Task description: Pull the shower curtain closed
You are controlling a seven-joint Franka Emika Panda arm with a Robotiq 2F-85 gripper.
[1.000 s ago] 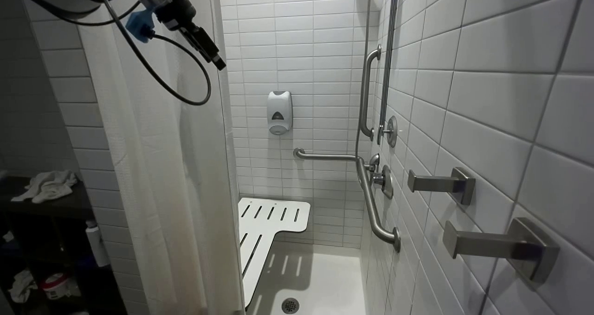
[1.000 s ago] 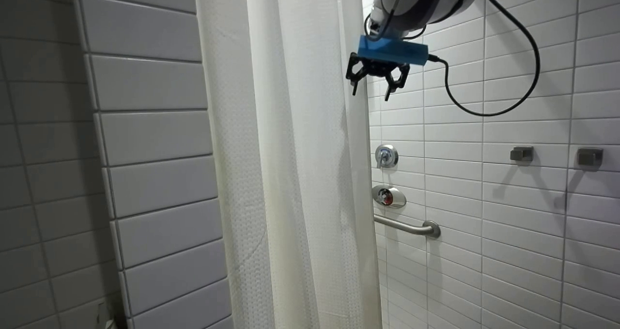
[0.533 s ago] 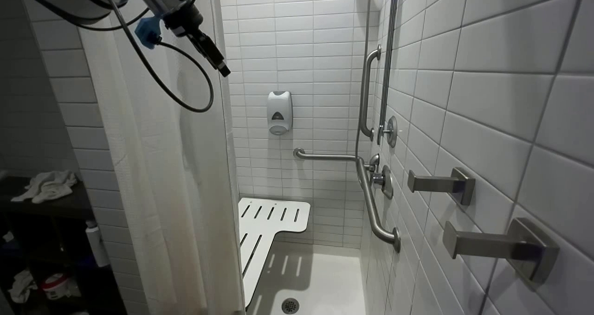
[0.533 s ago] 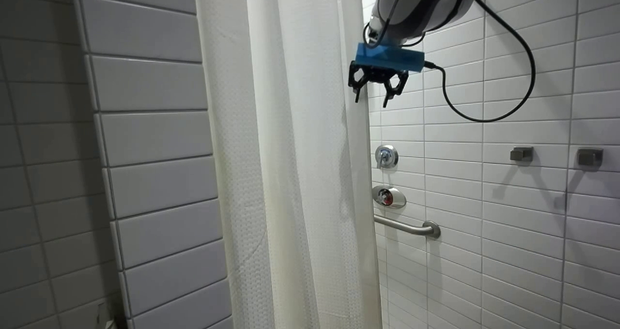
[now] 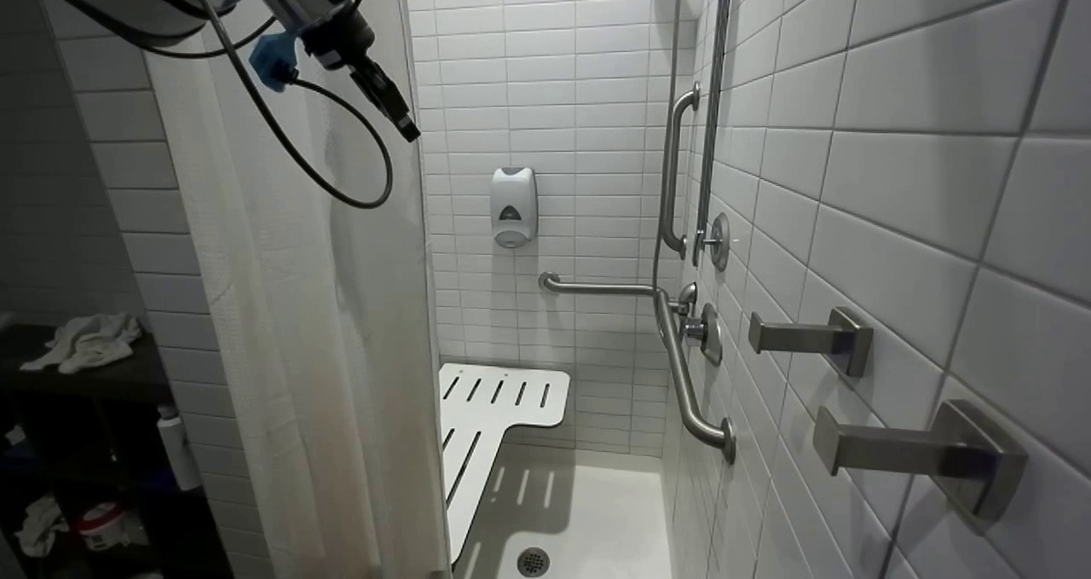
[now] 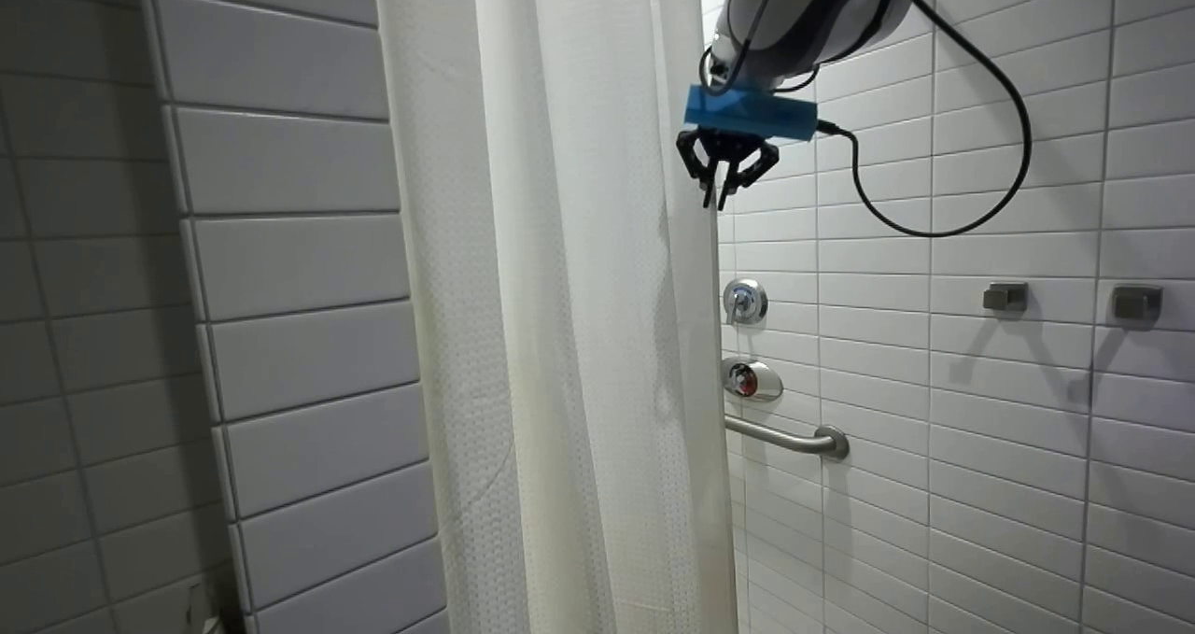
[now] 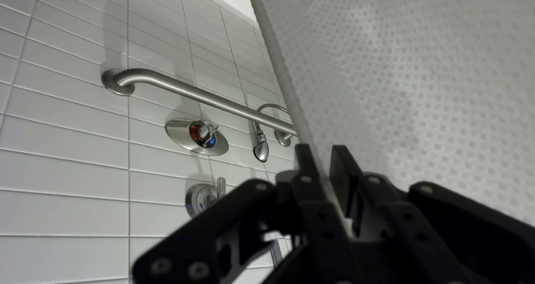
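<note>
The shower curtain (image 5: 315,323) hangs full height at the shower's opening, white with soft vertical folds. In both exterior views, my black gripper (image 6: 714,207) is at the curtain's free edge, high up, pointing downward. Its jaws have drawn close together but a narrow gap still shows. In the wrist view the curtain (image 7: 409,75) fills the right side, and its edge runs down into the gap between the fingertips (image 7: 307,160). Space is visible between the right finger and the fabric, so a firm pinch cannot be made out.
A white slatted seat (image 5: 503,400) stands beyond the curtain. Grab bars (image 5: 686,374) and two metal hooks (image 5: 920,455) stick out from the tiled wall. A soap dispenser (image 5: 513,208) is on the back wall. My arm's black cable (image 6: 1022,139) loops loosely beside the arm.
My gripper has moved slightly downward, then its fingers have come from wide apart to nearly together around the curtain's edge. That edge has shifted slightly toward the shower wall with the hooks.
</note>
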